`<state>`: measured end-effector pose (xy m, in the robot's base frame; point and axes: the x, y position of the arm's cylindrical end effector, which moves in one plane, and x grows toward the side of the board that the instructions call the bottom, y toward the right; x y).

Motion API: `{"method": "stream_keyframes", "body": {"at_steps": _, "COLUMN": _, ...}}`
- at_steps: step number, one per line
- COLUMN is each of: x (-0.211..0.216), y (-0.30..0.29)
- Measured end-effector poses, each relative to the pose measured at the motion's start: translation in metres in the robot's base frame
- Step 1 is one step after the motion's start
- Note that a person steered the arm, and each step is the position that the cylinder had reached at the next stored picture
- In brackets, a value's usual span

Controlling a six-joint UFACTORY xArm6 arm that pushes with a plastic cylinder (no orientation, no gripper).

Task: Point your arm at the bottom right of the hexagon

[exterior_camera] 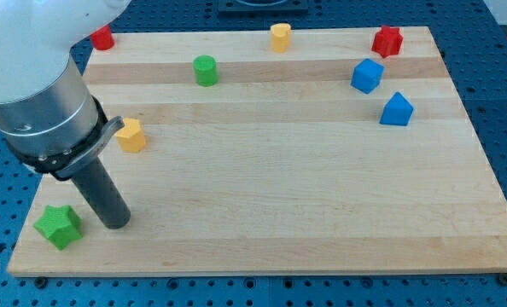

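- The table (322,170) is pale wood with visible grain running in lengthwise strips, smooth and satin-matt.
- The rod down to my tip (117,225) looks like dark metal with a dull sheen.
- The arm housing (32,77) is glossy white plastic above a brushed grey metal collar.
- The yellow hexagon block (131,136), green star block (58,226) and blue cube (367,75) have a smooth, matt painted finish.
- The surrounding base (501,102) is blue, matt, studded with holes.

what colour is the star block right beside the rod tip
Green: the star sits just left of my tip, in the camera view.
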<state>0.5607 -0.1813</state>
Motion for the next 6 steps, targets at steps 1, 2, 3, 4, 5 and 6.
{"method": "stream_keyframes", "body": {"at_steps": 1, "x": -0.012, "y": 0.014}}
{"method": "stream_keyframes", "body": {"at_steps": 2, "x": -0.025, "y": 0.03}}
{"method": "stream_keyframes", "body": {"at_steps": 3, "x": -0.034, "y": 0.045}}
{"method": "stream_keyframes", "body": {"at_steps": 4, "x": -0.043, "y": 0.06}}
{"method": "stream_keyframes", "body": {"at_steps": 5, "x": -0.054, "y": 0.071}}
{"method": "stream_keyframes", "body": {"at_steps": 6, "x": -0.071, "y": 0.076}}
